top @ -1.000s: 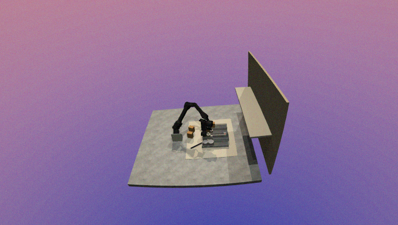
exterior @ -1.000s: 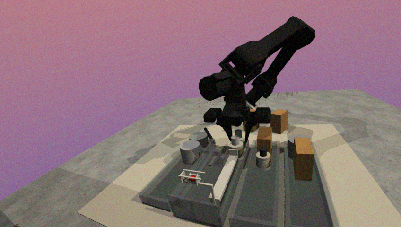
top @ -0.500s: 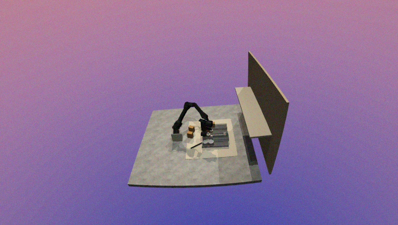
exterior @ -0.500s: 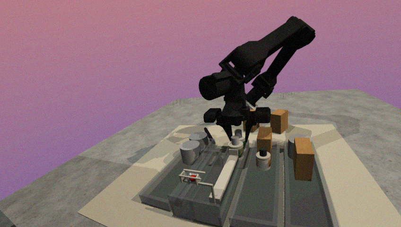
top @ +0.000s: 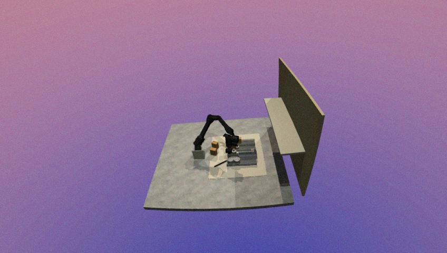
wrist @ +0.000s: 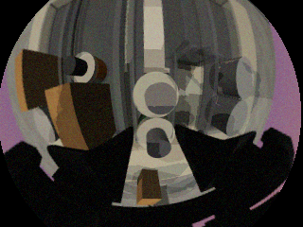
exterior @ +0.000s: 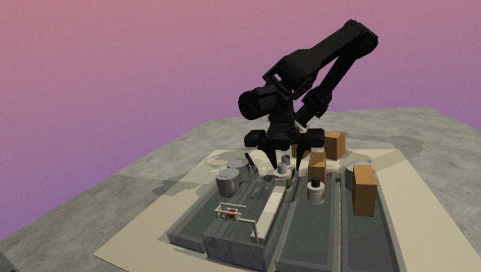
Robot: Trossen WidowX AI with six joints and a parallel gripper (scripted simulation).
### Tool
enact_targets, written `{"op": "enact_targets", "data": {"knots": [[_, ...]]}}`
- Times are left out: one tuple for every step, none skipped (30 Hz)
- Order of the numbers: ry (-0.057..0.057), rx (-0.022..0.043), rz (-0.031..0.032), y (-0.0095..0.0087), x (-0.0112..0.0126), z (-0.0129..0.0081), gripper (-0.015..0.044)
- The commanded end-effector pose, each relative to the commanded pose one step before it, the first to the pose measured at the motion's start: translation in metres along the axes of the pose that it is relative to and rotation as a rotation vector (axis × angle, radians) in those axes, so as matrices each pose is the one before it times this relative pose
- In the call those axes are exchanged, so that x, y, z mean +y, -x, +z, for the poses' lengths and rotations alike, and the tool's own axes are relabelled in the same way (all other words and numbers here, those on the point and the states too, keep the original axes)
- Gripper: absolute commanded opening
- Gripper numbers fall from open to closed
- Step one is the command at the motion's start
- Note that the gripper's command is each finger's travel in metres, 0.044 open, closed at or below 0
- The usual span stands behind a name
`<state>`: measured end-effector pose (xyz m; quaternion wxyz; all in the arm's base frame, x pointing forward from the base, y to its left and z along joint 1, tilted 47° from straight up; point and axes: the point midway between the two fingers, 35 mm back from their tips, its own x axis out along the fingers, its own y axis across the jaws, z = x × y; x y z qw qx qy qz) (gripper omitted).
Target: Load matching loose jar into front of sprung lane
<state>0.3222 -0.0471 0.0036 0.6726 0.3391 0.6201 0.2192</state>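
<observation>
- Our end effector [exterior: 286,165] hangs open above the sprung lane [exterior: 270,205], fingers spread either side of the new jar [exterior: 286,160], gripping nothing.
- 2 jars stand in a row there: the new jar at the front, the old jar [exterior: 282,173] behind it, apparently against the pusher plate [exterior: 279,182].
- We judge the open stance lets the low stop carry the spring load.
</observation>
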Motion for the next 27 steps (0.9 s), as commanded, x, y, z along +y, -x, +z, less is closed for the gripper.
{"op": "enact_targets", "data": {"knots": [[0.004, -0.00167, 0.00258, 0.00093, 0.00005, 0.00006, 0.0301], [0.0, -0.00001, -0.00015, 0.00171, -0.00006, 0.00004, 0.0301], [0.0, 0.0, -0.00017, 0.0022, -0.00007, 0.00004, 0.0301], [0.0, 0.00001, -0.00019, 0.00288, -0.00007, 0.00003, 0.0301], [0.0, 0.00002, -0.00019, 0.00378, -0.00007, -0.00001, 0.0301], [0.0, 0.00004, -0.00011, 0.00336, -0.00005, -0.00005, 0.0301], [0.0, 0.00004, -0.00005, 0.00274, -0.00002, -0.00007, 0.0301], [0.0, 0.00003, -0.00002, 0.00181, -0.00001, -0.00006, 0.0301], [0.0, 0.00001, 0.0, 0.00064, 0.0, -0.00002, 0.0301], [0.0, 0.0, 0.0, 0.0, 0.0, 0.0, 0.0301], [0.0, 0.0, 0.0, 0.0, 0.0, 0.0, 0.0301], [0.0, 0.0, 0.0, 0.0, 0.0, 0.0, 0.0301], [0.0, 0.00001, -0.00005, 0.00007, -0.00004, -0.00057, 0.0301], [-0.0001, 0.00003, -0.00009, 0.00012, -0.00008, -0.0011, 0.0301], [-0.0001, 0.00004, -0.00012, 0.00018, -0.00011, -0.00164, 0.0301], [-0.0001, 0.00006, -0.00016, 0.00022, -0.00015, -0.0022, 0.0301], [-0.0002, 0.00008, -0.00019, 0.00026, -0.00017, -0.00278, 0.0301], [-0.0002, 0.0001, -0.00019, 0.00027, -0.00018, -0.00314, 0.0301], [-0.0002, 0.00011, -0.00019, 0.00025, -0.00018, -0.00333, 0.0301], [-0.0002, 0.00011, -0.00017, 0.00023, -0.00016, -0.0034, 0.0301], [-0.0002, 0.00012, -0.00015, 0.0002, -0.00015, -0.00342, 0.0301], [-0.0002, 0.00013, -0.00013, 0.00016, -0.00013, -0.00343, 0.0301], [-0.0002, 0.00013, -0.00011, 0.00013, -0.00012, -0.00344, 0.0301], [-0.0002, 0.00014, -0.00009, 0.0001, -0.0001, -0.00345, 0.0301], [-0.0002, 0.00014, -0.00006, 0.00007, -0.00008, -0.00347, 0.0301], [-0.0002, 0.00015, -0.00004, 0.00003, -0.00007, -0.00348, 0.0301], [-0.0002, 0.00015, -0.00002, 0.0, -0.00005, -0.00349, 0.0301]]}}
